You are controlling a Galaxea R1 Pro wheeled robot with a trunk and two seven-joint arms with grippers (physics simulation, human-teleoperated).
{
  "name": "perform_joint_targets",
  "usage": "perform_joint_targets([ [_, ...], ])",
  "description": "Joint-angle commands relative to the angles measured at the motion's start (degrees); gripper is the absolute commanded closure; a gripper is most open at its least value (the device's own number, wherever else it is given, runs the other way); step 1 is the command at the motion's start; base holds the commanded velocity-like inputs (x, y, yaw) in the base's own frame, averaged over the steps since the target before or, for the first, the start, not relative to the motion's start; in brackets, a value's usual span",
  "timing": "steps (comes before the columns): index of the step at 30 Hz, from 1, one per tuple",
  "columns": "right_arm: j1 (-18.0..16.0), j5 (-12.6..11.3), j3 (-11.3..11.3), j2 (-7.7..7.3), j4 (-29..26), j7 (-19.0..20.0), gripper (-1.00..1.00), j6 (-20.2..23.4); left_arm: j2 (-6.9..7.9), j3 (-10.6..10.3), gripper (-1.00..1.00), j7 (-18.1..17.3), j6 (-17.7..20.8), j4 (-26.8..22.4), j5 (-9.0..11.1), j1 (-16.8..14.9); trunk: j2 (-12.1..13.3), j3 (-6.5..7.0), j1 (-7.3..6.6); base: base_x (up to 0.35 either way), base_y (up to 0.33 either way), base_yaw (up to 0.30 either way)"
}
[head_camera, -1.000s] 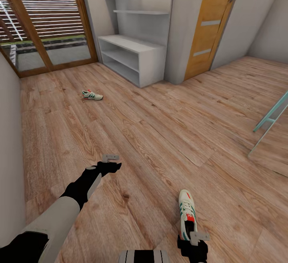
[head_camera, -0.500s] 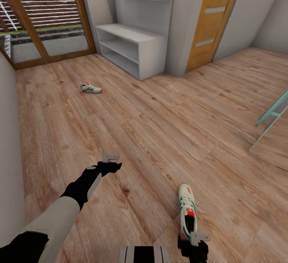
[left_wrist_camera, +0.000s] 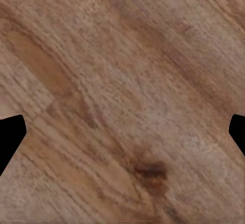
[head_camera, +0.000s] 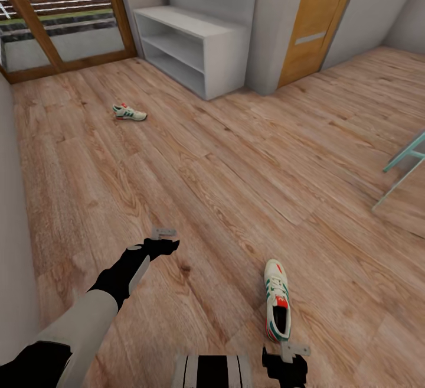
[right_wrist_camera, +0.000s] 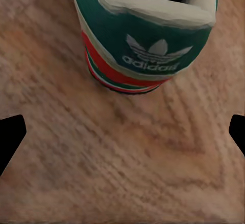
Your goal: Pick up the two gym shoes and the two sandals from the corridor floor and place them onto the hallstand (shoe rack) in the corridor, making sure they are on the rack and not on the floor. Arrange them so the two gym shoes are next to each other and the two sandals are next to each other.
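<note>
Corridor floor (head_camera: 236, 187): light brown wood-plank laminate with marked grain, running from the near foreground to the far wall.

Hallstand (head_camera: 195, 45): pale grey-white low bench with two open shelf tiers, set against the far wall between a glazed wooden door frame (head_camera: 59, 57) and an orange-brown door (head_camera: 316, 19). Shelves bare.

Pale teal frame (head_camera: 404, 175): slanted bars at the right edge of the head view.

Left arm: stretched forward over bare planks; left gripper (head_camera: 163, 240) hangs above the floor holding nothing, its dark fingertips (left_wrist_camera: 10, 139) wide apart at both edges of the left wrist view, over a dark knot in the wood.

Right gripper (head_camera: 289, 359): low at the head view's bottom edge, just behind the near shoe's heel, fingers spread wide, nothing between them.

Gym shoe, near (head_camera: 277, 308): cream-white, green stripes, red-orange accents; upright on the floor, toe pointing away from the robot. Right wrist view shows its green and red heel (right_wrist_camera: 145, 40).

Gym shoe, far (head_camera: 130, 112): on the floor, well apart from the first, short of the hallstand.
</note>
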Motion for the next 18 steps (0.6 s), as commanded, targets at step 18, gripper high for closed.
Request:
perform_joint_targets([
  [18, -0.04, 0.02, 0.01, 0.02, 0.03, -0.21, -1.0, -0.17, 0.04, -0.1, -1.0, 0.02, 0.17, -0.08, 0.59, -0.01, -0.07, -1.73, 0.09, 0.001, 0.0, 0.0],
])
